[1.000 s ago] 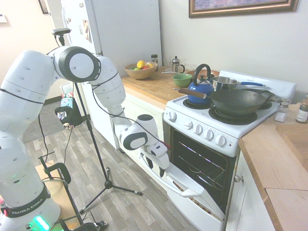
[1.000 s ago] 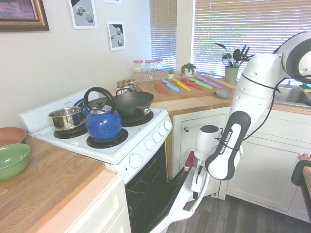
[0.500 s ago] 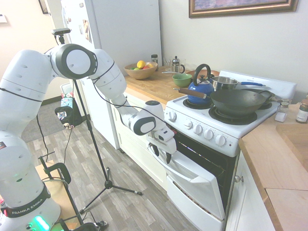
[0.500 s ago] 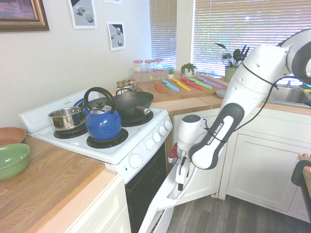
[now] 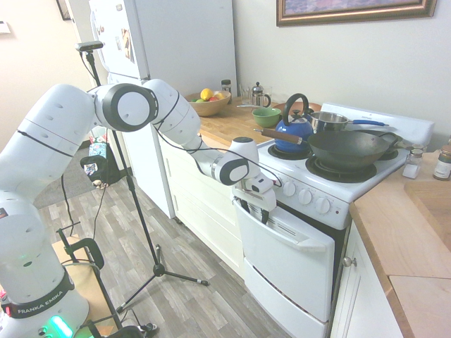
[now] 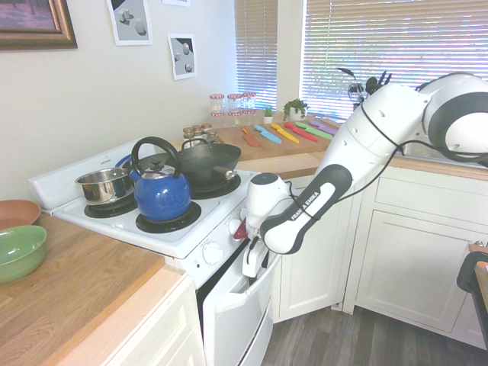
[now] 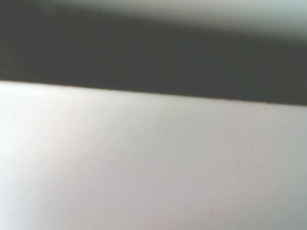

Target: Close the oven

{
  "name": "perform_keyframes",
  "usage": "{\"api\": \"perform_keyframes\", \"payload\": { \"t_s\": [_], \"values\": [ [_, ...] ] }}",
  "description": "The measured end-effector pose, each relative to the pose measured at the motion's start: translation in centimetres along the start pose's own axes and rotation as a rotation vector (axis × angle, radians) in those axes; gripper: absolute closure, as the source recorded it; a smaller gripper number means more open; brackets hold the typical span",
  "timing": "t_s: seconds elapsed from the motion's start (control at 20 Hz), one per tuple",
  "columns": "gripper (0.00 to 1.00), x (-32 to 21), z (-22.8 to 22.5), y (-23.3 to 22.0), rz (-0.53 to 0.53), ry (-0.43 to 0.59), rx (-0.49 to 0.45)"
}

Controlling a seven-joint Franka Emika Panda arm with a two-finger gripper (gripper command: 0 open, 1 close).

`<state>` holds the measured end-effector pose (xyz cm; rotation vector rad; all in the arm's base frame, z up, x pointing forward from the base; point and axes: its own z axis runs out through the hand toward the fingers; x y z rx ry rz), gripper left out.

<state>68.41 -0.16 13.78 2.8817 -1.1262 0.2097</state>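
Note:
The white oven (image 5: 304, 191) stands between wooden counters, with its door (image 5: 289, 266) almost upright and a thin dark gap left at the top. My gripper (image 5: 264, 209) presses against the door's upper edge by the bar handle (image 5: 301, 240), fingers pointing down and open with nothing held. The second exterior view shows the gripper (image 6: 250, 268) on the door (image 6: 236, 320) just below the knobs. The wrist view is filled by the blurred white door (image 7: 153, 167) under a dark band.
A blue kettle (image 5: 292, 130), a wok (image 5: 349, 148) and a steel pot (image 5: 325, 121) sit on the burners. White cabinets (image 5: 204, 208) flank the oven, with a fridge (image 5: 169, 42) further left. More cabinets (image 6: 396, 259) stand across the corner.
The gripper has swung up and toward the stove, pushing the door from a wide-open tilt to almost upright. The dark racked cavity is no longer visible.

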Motion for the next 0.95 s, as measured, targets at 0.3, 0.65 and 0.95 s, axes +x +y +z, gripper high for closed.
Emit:
{"api": "perform_keyframes", "payload": {
  "t_s": [0.3, 0.65, 0.95],
  "values": [
    [0.0, 0.1, -2.9, -1.2, -0.02, 0.034, 0.031],
    [0.0, -3.4, -11.0, 0.6, -0.028, 0.048, 0.083],
    [0.0, -9.2, -15.0, 7.2, 0.051, -0.083, 0.01]
  ]
}}
